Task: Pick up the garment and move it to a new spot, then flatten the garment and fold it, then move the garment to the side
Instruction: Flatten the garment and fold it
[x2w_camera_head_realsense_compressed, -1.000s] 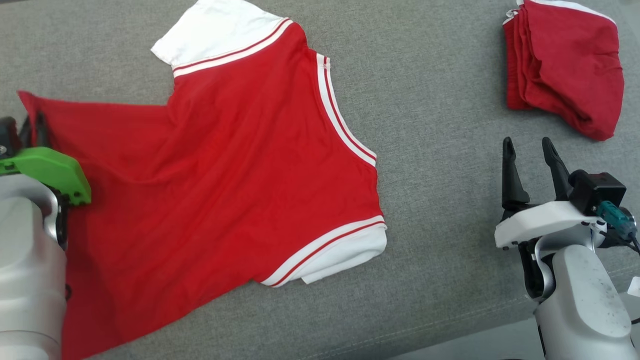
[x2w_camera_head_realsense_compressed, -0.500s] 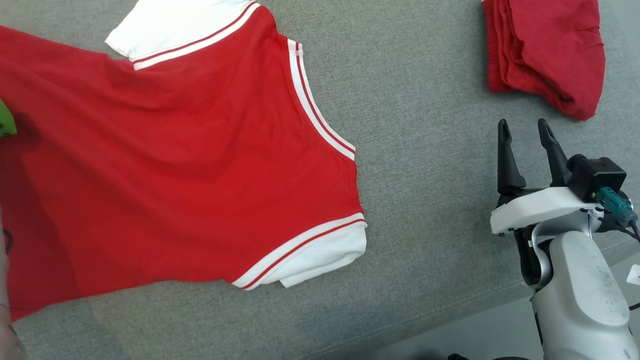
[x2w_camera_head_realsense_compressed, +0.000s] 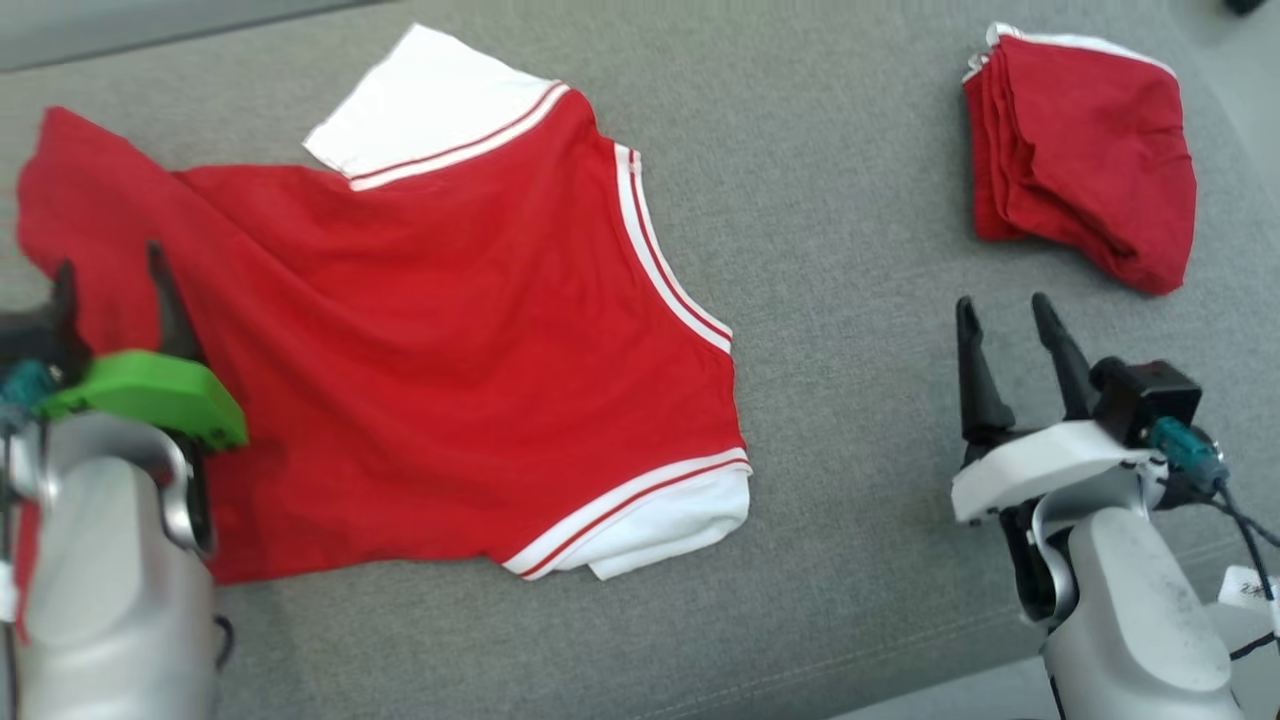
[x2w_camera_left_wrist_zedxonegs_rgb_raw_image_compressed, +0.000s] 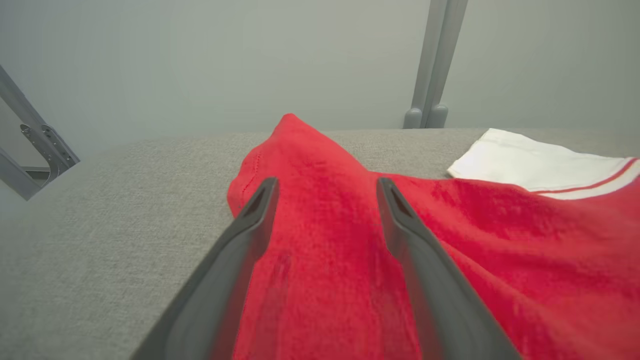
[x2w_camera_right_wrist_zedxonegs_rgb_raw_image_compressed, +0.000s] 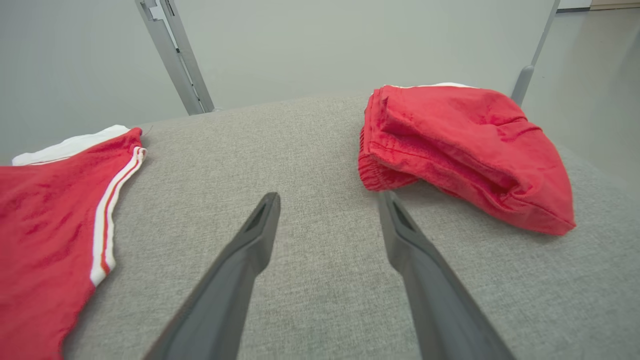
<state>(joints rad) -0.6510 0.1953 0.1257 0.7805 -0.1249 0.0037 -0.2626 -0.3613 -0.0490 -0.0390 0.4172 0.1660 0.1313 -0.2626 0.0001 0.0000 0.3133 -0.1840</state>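
Soft, even light falls on the grey cushion (x2w_camera_head_realsense_compressed: 860, 250), leaving only faint shadows under the shirt (x2w_camera_head_realsense_compressed: 450, 330) hem and beside the right gripper (x2w_camera_head_realsense_compressed: 1002, 303). The left gripper (x2w_camera_head_realsense_compressed: 110, 260) is blurred in the head view. Wrist views bow at the edges, the near fingers (x2w_camera_left_wrist_zedxonegs_rgb_raw_image_compressed: 440, 300) unsharp.

One red shirt (x2w_camera_head_realsense_compressed: 450, 350) lies at the left, with two white sleeves: a far sleeve (x2w_camera_head_realsense_compressed: 430, 105) and a near sleeve (x2w_camera_head_realsense_compressed: 660, 520). One folded red bundle (x2w_camera_head_realsense_compressed: 1085, 160) sits far right. Two claws, left claw (x2w_camera_head_realsense_compressed: 110, 262) and right claw (x2w_camera_head_realsense_compressed: 1003, 303), have two fingers each. One grey counter (x2w_camera_head_realsense_compressed: 850, 300).
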